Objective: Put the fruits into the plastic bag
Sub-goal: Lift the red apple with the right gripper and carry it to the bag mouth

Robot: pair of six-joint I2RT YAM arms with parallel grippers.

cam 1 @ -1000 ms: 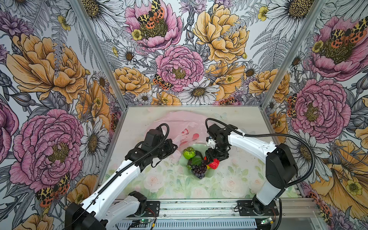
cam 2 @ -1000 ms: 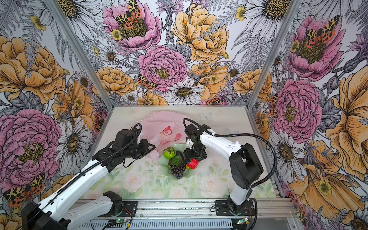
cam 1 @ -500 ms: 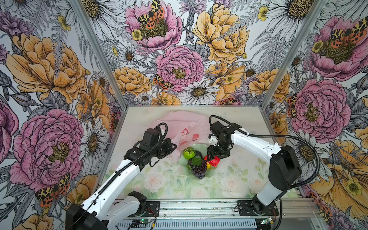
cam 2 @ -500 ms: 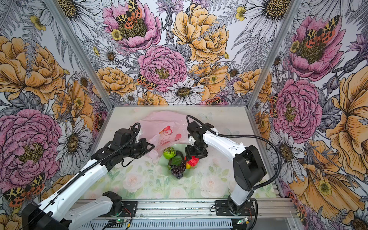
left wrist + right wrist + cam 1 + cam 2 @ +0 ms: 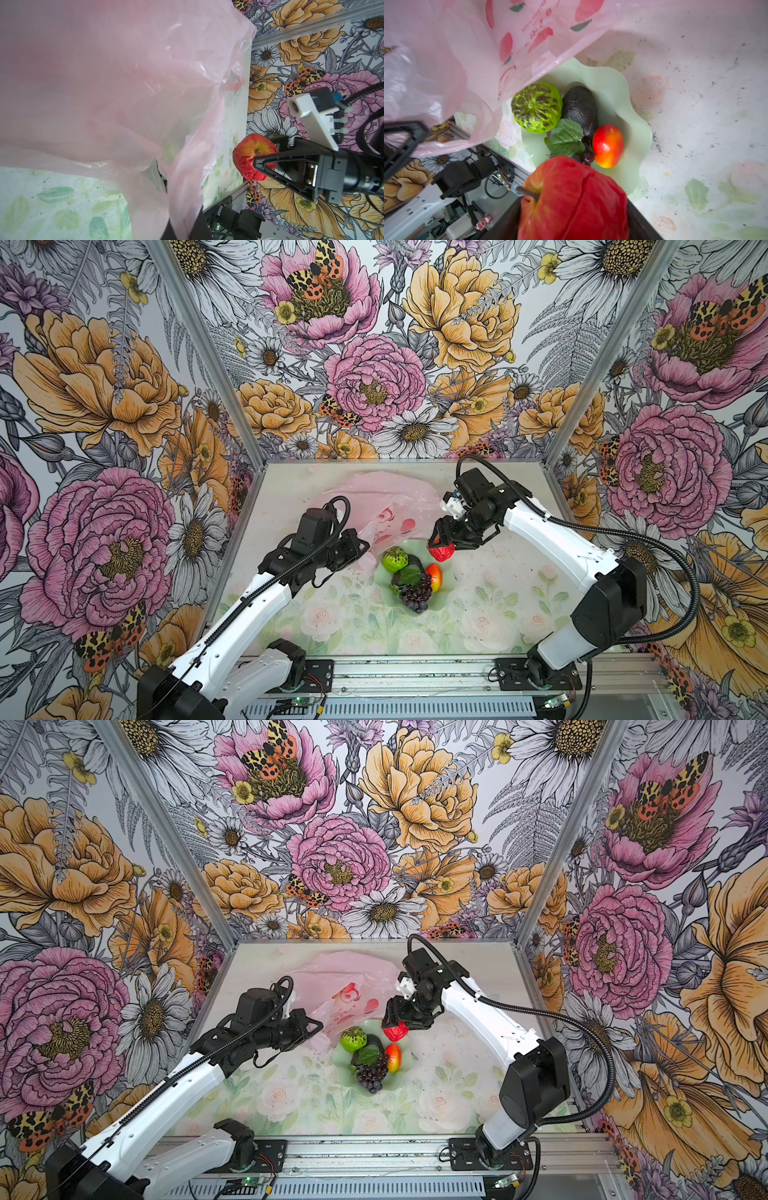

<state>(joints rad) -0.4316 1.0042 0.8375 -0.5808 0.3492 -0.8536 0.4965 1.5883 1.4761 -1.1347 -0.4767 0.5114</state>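
The step in hand is judged to be the carrying of one fruit to the bag. The glossy red toy apple [image 5: 441, 552] is clasped between the fingers of the right gripper [image 5: 442, 540] and is held in the air, clear of the table, over the 1 o'clock rim of the pale green scalloped dish [image 5: 448, 590]. The thin translucent pale pink plastic bag [image 5: 382, 493] lies on the table from 10 to 12 o'clock of the dish, and its near film, printed with red marks, is draped over the dish's 11 o'clock edge. One edge of the bag is pinched in the clenched left gripper [image 5: 362, 544] at 10 o'clock of the dish and is held raised, so that a mouth is offered towards the apple; how wide that mouth stands cannot be told. In the dish lie the bumpy bright green toy fruit [image 5: 394, 559], the blackish lump [image 5: 580, 106], the orange-red oval toy fruit [image 5: 434, 576] and the dark purple grape bunch with a green leaf [image 5: 415, 596]. Next, the apple would need to be taken towards 10 o'clock, over the lifted edge and into the opening, and let go only once it is well inside, while the bag's edge is held up.
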